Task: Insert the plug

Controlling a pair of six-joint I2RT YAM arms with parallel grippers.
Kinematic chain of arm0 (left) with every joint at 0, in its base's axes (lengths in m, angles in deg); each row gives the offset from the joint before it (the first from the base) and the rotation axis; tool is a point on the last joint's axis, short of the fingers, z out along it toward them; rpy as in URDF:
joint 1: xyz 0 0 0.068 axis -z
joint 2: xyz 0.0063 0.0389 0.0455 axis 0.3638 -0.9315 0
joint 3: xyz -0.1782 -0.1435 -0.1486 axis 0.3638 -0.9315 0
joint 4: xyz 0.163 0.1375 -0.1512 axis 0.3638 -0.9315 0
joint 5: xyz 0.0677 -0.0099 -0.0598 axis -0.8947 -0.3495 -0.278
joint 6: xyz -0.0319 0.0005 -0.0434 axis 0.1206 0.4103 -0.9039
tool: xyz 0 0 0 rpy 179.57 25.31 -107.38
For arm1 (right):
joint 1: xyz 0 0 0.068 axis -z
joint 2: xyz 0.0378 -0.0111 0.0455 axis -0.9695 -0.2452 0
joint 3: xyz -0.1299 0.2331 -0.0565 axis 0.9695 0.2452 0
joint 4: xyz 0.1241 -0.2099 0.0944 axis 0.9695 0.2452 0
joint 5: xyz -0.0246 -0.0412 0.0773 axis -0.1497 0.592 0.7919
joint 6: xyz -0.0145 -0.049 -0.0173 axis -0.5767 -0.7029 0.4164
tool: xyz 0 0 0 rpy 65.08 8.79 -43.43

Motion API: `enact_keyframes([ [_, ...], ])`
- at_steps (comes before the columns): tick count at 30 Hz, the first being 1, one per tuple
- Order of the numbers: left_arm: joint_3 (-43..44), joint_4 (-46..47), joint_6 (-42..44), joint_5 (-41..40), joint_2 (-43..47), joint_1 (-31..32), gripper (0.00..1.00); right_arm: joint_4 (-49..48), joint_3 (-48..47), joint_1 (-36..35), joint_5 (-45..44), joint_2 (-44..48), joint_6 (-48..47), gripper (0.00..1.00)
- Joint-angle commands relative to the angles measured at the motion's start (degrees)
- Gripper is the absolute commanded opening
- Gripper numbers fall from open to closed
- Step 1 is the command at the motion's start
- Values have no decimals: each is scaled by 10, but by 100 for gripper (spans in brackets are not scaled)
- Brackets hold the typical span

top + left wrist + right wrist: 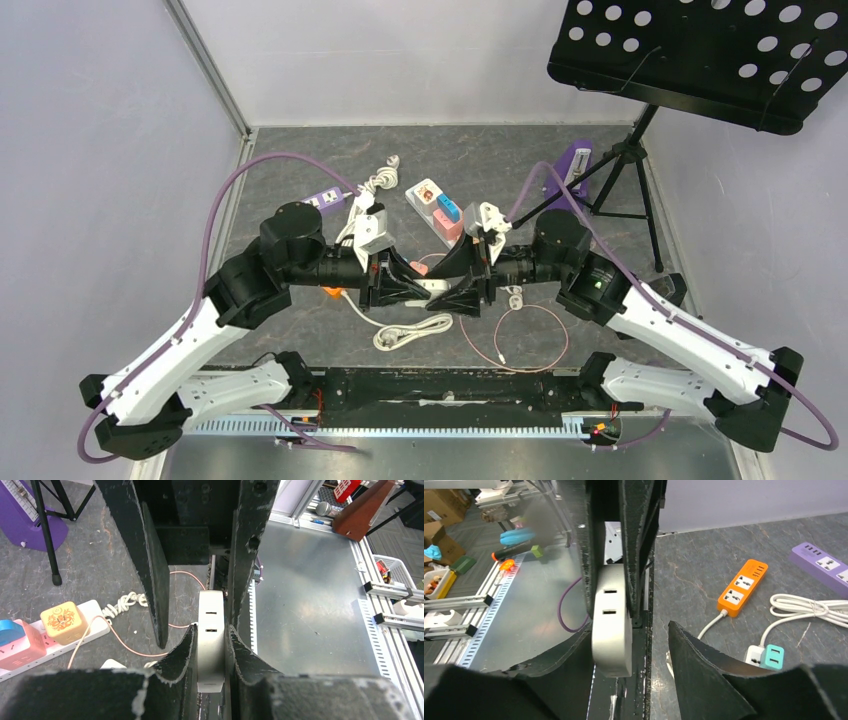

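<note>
A white power strip [432, 287] hangs in the air at the table's middle, between my two grippers, which face each other. My left gripper [211, 630] is shut on it; the strip [210, 645] stands edge-on between the fingers with two slots showing. My right gripper [630, 627] is open around the strip's other end [612, 620]. That end lies against its left finger [554, 662], and a wide gap separates it from the right finger [696, 665]. A white plug with a coiled cord [400, 335] lies on the table below the grippers.
An orange strip [742, 587], a purple strip [821, 565] and a teal adapter [771, 656] lie on the grey table. A white strip with pink, blue and yellow adapters [30, 635] lies further back. A pink cable loop [515, 340] lies near the front. A music stand [700, 50] is at the back right.
</note>
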Motion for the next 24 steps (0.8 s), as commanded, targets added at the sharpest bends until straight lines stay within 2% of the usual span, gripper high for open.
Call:
enact_keyframes([
  [1, 33, 9, 25, 12, -7, 0, 2, 3, -31, -4, -23, -10, -3, 55],
  [9, 33, 7, 26, 1, -13, 0, 2, 40, -47, -13, -32, -21, -26, 42],
  [15, 35, 5, 25, -4, -15, 0, 2, 50, -51, -18, -35, -28, -32, 26],
  [24, 36, -3, 27, -10, -13, 0, 2, 67, -57, -22, -28, -30, -49, 21],
])
